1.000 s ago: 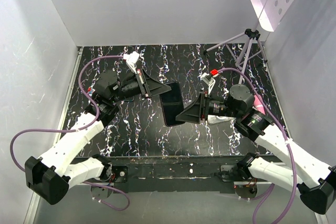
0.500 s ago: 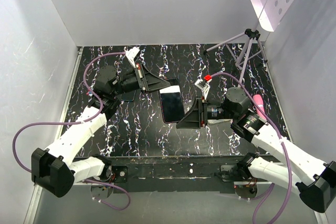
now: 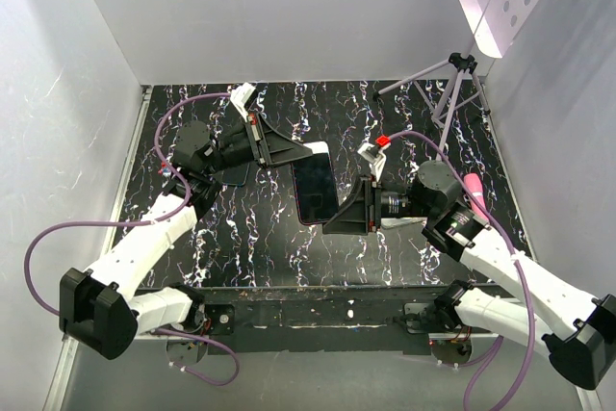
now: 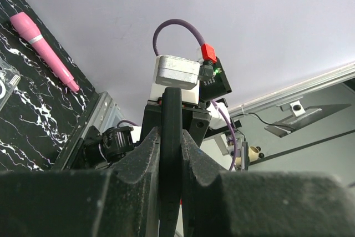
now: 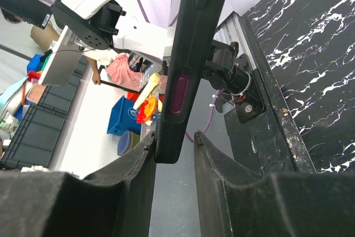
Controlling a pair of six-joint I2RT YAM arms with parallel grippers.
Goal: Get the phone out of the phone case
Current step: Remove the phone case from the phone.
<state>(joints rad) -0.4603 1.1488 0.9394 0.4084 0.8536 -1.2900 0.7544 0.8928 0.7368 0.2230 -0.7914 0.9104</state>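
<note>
The phone (image 3: 315,185), glossy black screen up with a thin red rim, hangs in the air over the marbled table, still inside the matte black phone case (image 5: 191,37). My left gripper (image 3: 289,153) is shut on the case's far left edge; in the left wrist view its jaws (image 4: 170,148) pinch the thin black edge. My right gripper (image 3: 333,220) is at the near right corner. In the right wrist view its jaws (image 5: 174,136) straddle the case's end. The left finger touches the case and a gap remains on the other side.
A pink flashlight (image 3: 474,185) lies on the table behind the right arm, also in the left wrist view (image 4: 47,48). A small tripod (image 3: 452,84) stands at the back right. A white object (image 3: 399,221) lies under the right wrist.
The right gripper stayed at the phone's near corner and its jaws narrowed around it. The left gripper kept its hold and shifted the phone slightly.
</note>
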